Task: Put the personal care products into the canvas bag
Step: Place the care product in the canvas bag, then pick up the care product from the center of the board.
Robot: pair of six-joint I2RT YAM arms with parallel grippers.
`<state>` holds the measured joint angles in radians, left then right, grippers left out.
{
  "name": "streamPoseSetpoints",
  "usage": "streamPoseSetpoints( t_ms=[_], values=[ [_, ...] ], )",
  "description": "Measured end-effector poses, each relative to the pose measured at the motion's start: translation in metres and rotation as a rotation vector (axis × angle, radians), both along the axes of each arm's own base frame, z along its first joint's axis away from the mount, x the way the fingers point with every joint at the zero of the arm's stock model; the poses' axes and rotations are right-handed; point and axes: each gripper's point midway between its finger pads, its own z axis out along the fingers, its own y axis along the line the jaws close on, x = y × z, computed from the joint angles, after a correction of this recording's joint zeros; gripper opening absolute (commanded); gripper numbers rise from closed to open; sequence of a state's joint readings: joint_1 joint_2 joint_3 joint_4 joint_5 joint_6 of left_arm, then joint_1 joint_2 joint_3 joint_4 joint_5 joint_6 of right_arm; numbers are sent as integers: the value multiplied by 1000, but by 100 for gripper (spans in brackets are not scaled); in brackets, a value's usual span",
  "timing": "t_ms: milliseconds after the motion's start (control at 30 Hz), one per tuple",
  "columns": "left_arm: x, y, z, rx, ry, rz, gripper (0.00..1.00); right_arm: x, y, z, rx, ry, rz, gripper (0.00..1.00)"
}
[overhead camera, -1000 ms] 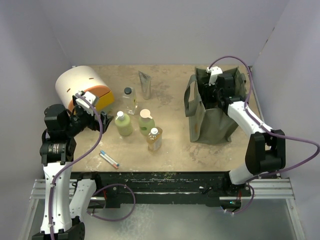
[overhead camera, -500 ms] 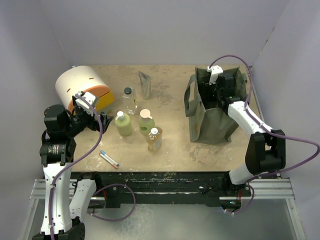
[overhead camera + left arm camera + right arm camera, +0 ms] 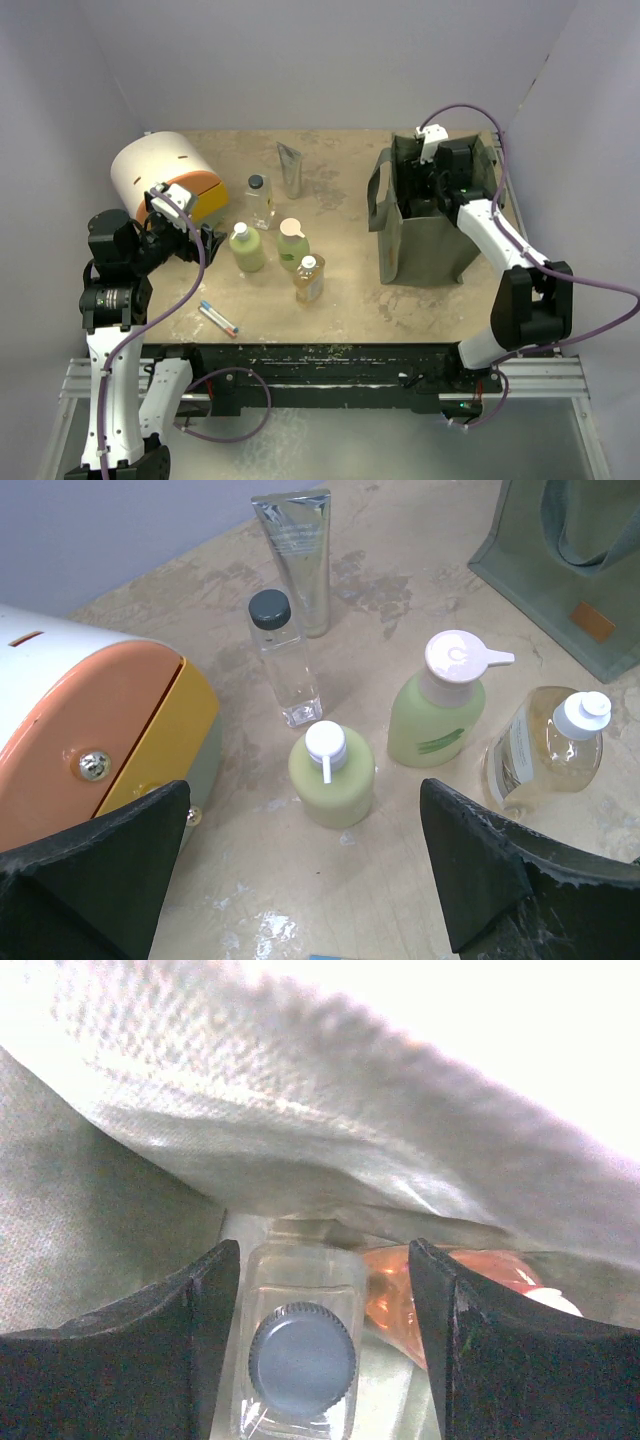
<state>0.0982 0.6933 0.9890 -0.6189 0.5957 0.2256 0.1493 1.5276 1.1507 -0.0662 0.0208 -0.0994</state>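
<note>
Inside canvas bag [image 3: 120, 1190]: clear bottle [image 3: 300, 1360], orange bottle [image 3: 395, 1295]

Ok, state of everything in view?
Canvas bag: upright, mouth open.
Left tool: open, empty.
Right tool: open, inside bag.
Bagged clear bottle: capped, ungripped.
Silver tube: upright.
Clear table bottle: upright, capped.
Pump bottle: upright.
Flip-cap bottle: upright.
Amber bottle: upright, capped.
Domed box: closed.

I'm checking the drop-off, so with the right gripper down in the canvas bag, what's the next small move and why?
Probably lift the right gripper straight up out of the canvas bag. Its jaws stand wider than the dark-capped clear bottle between them, which rests in the bag beside an orange bottle, so it looks released.
</note>
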Motion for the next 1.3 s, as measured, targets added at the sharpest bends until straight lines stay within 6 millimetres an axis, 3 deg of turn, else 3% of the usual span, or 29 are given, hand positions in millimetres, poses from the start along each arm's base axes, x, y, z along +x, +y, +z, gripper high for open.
streamPoseSetpoints(
  t_ms=[367,833,1100,1300],
  values=[
    [0,0,0,4,-1,0,99,1,-4,47,-3,-89,-12,78],
    [4,7,-5,17,20,35,99,-23,3,145,17,-243,68,82],
    [13,11,-9,71,79,14,99,-51,29,201,53,-305,252,84],
    [23,14,-17,135,129,-16,99,-83,62,216,79,-296,477,85]
  ],
)
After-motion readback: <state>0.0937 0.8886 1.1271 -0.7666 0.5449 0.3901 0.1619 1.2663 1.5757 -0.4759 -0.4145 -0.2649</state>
